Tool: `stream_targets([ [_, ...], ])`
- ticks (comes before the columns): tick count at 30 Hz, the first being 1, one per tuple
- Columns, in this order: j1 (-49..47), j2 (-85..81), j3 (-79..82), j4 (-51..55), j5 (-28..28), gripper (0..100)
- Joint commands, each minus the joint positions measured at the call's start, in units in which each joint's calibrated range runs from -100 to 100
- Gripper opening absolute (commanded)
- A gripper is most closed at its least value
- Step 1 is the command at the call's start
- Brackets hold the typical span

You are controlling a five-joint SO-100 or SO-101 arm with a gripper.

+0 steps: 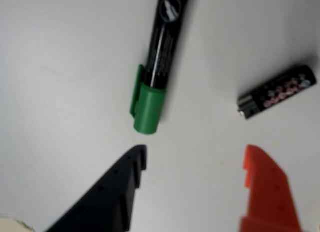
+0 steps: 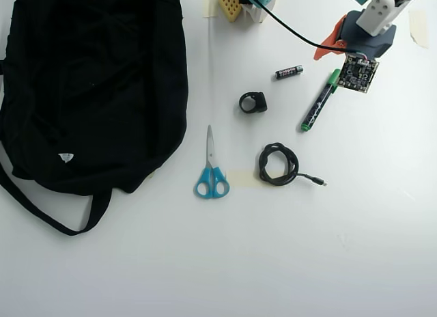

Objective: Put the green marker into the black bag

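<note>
**One marker, cap-end first, just ahead of spread jaws**

Your green marker (image 1: 159,67) lies on the white table (image 2: 355,214), not yet grasped. In the wrist view its green cap points toward the gripper (image 1: 195,159) and its glossy dark barrel runs straight away, so the long axis lies along your approach, slightly toward the black finger (image 1: 107,197). The orange finger (image 1: 265,192) stands well apart from it: the jaws are released, holding nothing. You will likely need to advance and perhaps turn the wrist to close across the barrel. A short black battery (image 1: 277,92) lies near, on the orange side. The black bag (image 2: 95,85), floppy fabric, sits far left in the overhead view.
</note>
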Motion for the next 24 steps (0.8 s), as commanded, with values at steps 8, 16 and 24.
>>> stream_targets([
  [8, 4.9, 4.4, -0.7, -6.8, 3.7, 25],
  [16, 8.1, 7.8, -0.7, -11.7, 6.1, 26],
  [24, 9.4, 9.8, 0.1, -15.6, 5.6, 28],
])
